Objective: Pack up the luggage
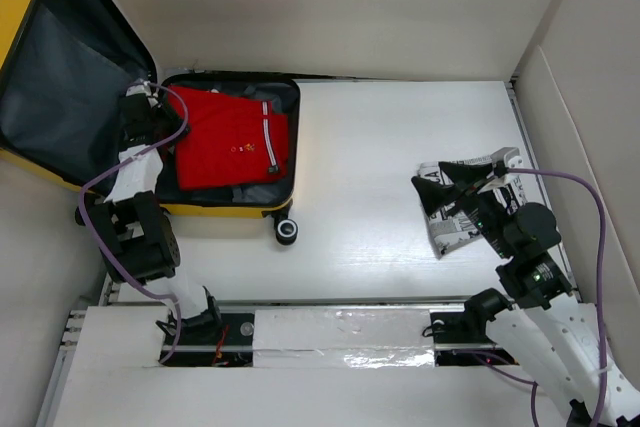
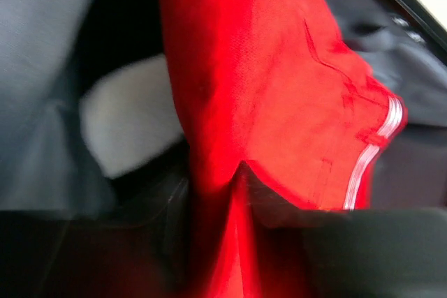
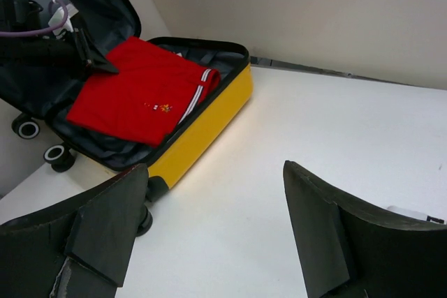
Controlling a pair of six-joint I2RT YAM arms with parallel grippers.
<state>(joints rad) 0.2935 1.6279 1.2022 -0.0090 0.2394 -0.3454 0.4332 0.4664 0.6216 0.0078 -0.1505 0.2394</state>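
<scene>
The yellow luggage lies open at the table's left, its dark grey lined lid tilted back. A folded red garment with white stripes lies in its base. My left gripper is at the garment's far left corner. In the left wrist view its jaws are partly open around the red fabric. My right gripper is open and empty above the table at the right. Its view shows the luggage and the red garment far off to the left.
A black-and-white printed item lies on the table under my right gripper. Dark clothing lies under the red garment. The luggage's black wheel sticks out at its near right corner. Walls stand close at the back and right.
</scene>
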